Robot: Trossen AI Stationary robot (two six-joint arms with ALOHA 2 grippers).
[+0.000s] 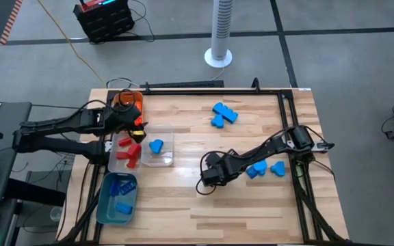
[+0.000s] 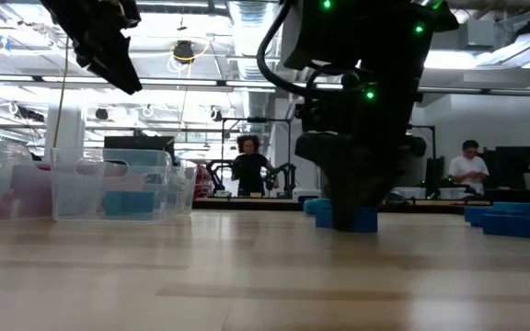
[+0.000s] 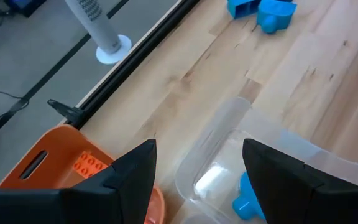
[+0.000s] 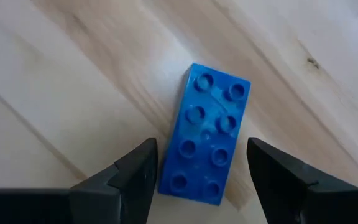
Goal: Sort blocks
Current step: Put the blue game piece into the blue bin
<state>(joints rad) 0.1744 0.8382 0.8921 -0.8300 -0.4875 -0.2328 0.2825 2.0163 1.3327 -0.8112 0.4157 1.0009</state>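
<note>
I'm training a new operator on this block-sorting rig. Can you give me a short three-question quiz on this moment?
1. True or false: the right gripper is open above a blue brick.
2. Which tray holds red bricks? A orange, B clear, C teal.
3. The left gripper hovers over the ____ tray's edge.

Key: 1 true. 2 B, the clear tray. 3 clear.

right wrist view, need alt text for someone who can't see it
A blue eight-stud brick lies flat, studs up, on the wooden table. The right gripper hangs over it with its two dark fingers open, one either side of the brick's near end, not touching it.
</note>
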